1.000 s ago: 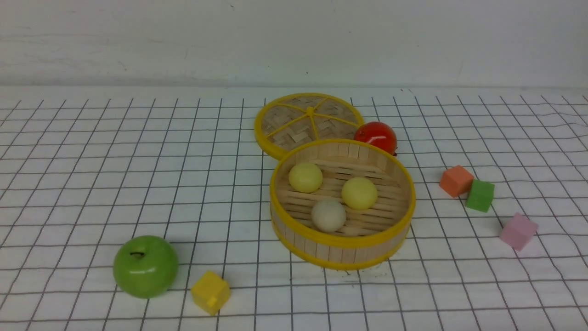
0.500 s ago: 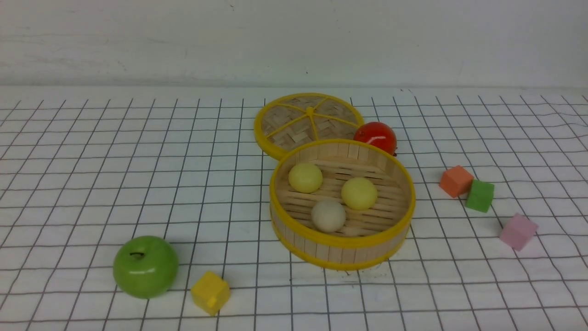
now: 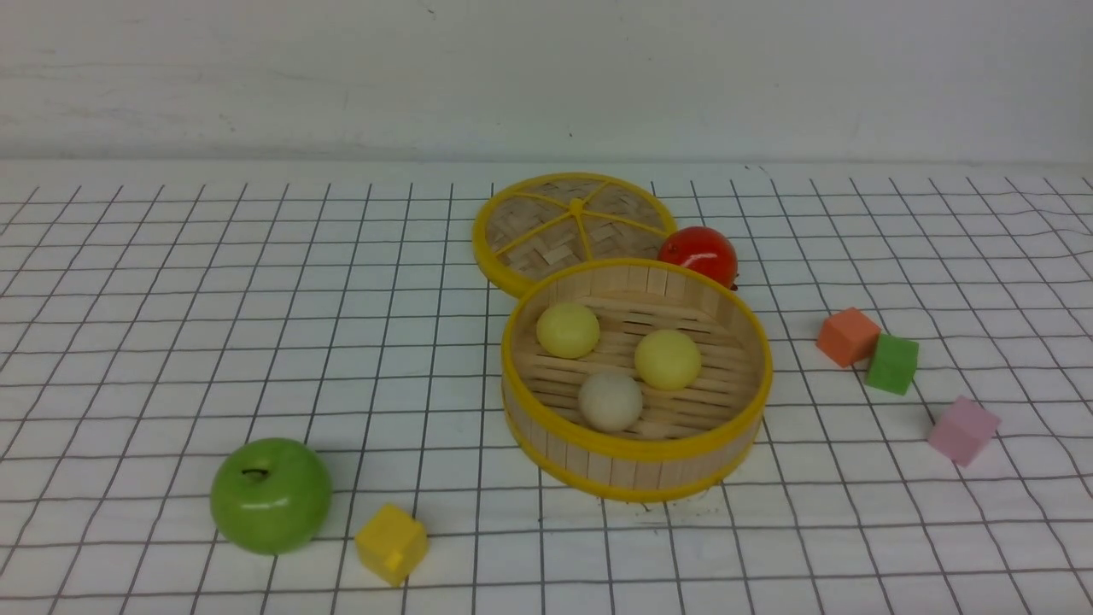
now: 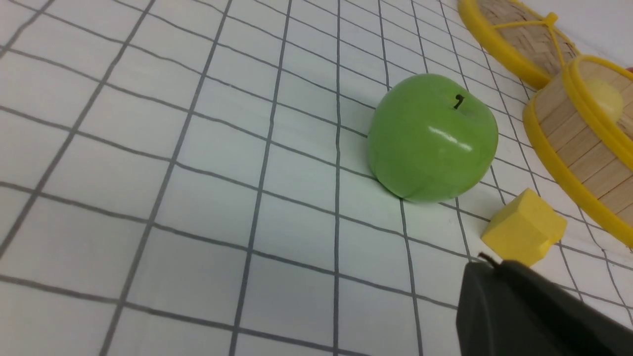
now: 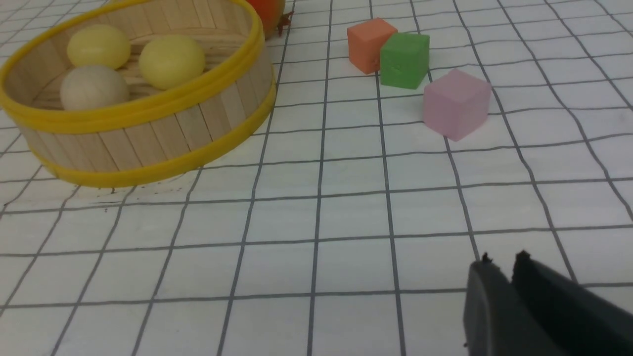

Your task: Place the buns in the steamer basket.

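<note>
The steamer basket (image 3: 636, 461) stands mid-table; it also shows in the right wrist view (image 5: 148, 133) and the left wrist view (image 4: 568, 143). Inside it lie three buns: two pale yellow (image 3: 568, 330) (image 3: 668, 360) and one off-white (image 3: 610, 400). In the right wrist view they are the off-white bun (image 5: 94, 87) and the yellow buns (image 5: 98, 45) (image 5: 171, 61). Neither gripper shows in the front view. My left gripper (image 4: 487, 264) is shut and empty, near the yellow cube. My right gripper (image 5: 502, 262) is slightly open and empty, over bare table away from the basket.
A woven lid (image 3: 572, 226) lies behind the basket with a red tomato (image 3: 698, 254) beside it. A green apple (image 3: 271, 494) and yellow cube (image 3: 391, 543) sit front left. Orange (image 3: 847, 336), green (image 3: 892, 363) and pink (image 3: 963, 430) cubes sit right.
</note>
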{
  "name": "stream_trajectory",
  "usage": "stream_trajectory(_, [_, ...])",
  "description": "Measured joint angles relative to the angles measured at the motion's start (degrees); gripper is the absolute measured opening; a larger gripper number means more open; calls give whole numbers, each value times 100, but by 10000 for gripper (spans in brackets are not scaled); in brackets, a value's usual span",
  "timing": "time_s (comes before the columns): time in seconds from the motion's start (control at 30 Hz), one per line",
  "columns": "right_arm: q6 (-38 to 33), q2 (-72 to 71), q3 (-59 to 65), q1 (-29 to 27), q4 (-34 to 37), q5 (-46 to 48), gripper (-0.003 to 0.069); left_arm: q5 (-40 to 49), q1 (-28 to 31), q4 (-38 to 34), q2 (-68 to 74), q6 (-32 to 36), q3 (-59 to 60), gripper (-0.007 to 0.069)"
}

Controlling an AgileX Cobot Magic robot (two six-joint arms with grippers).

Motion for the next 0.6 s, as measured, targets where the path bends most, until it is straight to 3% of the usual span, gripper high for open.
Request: stream_trajectory(0.6, [0, 0, 0, 0, 0, 0, 87, 0, 0, 0, 0, 0, 0, -6])
